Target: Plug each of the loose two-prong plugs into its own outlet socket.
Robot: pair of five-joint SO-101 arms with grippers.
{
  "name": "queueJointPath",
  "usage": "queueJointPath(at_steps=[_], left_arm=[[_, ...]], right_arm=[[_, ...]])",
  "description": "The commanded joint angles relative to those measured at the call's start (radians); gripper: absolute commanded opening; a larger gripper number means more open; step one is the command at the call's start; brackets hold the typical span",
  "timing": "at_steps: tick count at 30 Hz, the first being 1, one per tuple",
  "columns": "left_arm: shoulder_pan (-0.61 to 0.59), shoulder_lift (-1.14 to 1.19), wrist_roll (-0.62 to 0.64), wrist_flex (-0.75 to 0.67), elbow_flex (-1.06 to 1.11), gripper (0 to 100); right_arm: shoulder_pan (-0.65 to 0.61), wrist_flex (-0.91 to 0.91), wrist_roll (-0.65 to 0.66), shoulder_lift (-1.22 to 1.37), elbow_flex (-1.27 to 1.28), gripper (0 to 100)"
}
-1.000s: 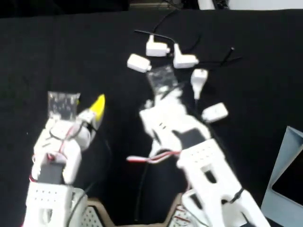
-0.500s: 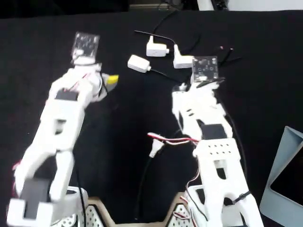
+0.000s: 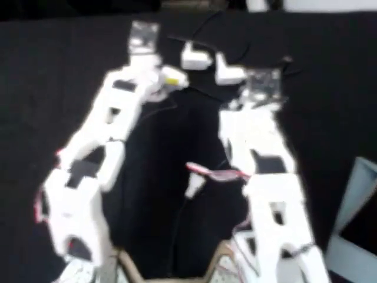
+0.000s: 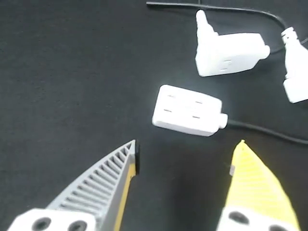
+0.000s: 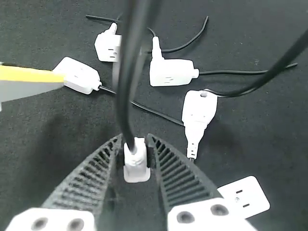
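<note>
My left gripper (image 4: 187, 143) is open, its grey and yellow fingers either side of a white outlet socket (image 4: 187, 111) lying just beyond the tips. In the high view that gripper (image 3: 171, 79) is at the table's rear centre. My right gripper (image 5: 134, 139) is shut on a small white plug (image 5: 136, 166) whose black cable runs up towards the camera. Around it lie two sockets with plugs in their sides, a straight plug (image 5: 199, 113) pushed into another socket, and a second empty socket (image 5: 240, 197). The left arm's yellow finger (image 5: 29, 77) stops short of the first socket (image 5: 77, 74).
Black cables trail across the black cloth (image 3: 330, 71) at the rear. A blue-grey box (image 3: 353, 224) stands at the right edge. Both arm bases (image 3: 177, 271) stand at the near edge. The table's left part (image 3: 35, 88) is bare cloth.
The left arm has swung from the left side towards the rear centre, ending over the socket. The right arm shifted right and back a second ago, then held still.
</note>
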Motion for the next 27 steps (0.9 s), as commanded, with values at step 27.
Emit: queueJointPath(at_steps=[27], left_arm=[[-0.156,-0.025,-0.075,-0.212,0.016,31]], right_arm=[[0.005,-0.023,-0.009,-0.024,-0.054,1.1]])
